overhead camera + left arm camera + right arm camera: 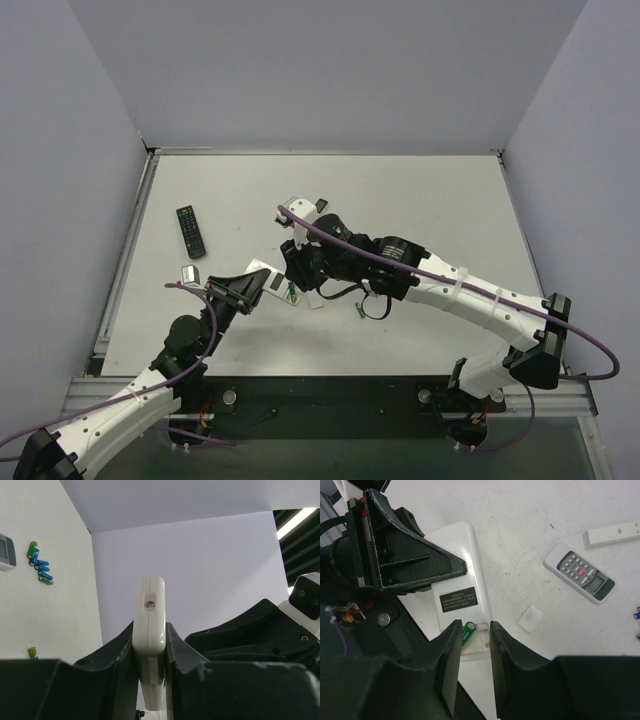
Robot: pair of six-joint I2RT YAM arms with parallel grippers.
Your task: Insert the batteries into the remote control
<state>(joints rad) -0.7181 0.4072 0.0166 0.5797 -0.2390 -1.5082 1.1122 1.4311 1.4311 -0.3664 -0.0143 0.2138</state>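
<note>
Where grey walls (330,70) enclose the white table (400,200), loose batteries (40,570) lie grouped.

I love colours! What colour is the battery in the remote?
The battery is green, clearest from the right wrist.

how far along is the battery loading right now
Done: one green battery lies in the open bay of the remote control. In hand: the left gripper clamps the remote by its edges while the right gripper closes over the bay. Left: spare batteries sit on the table, and a small white piece, possibly the bay cover, lies off.
</note>
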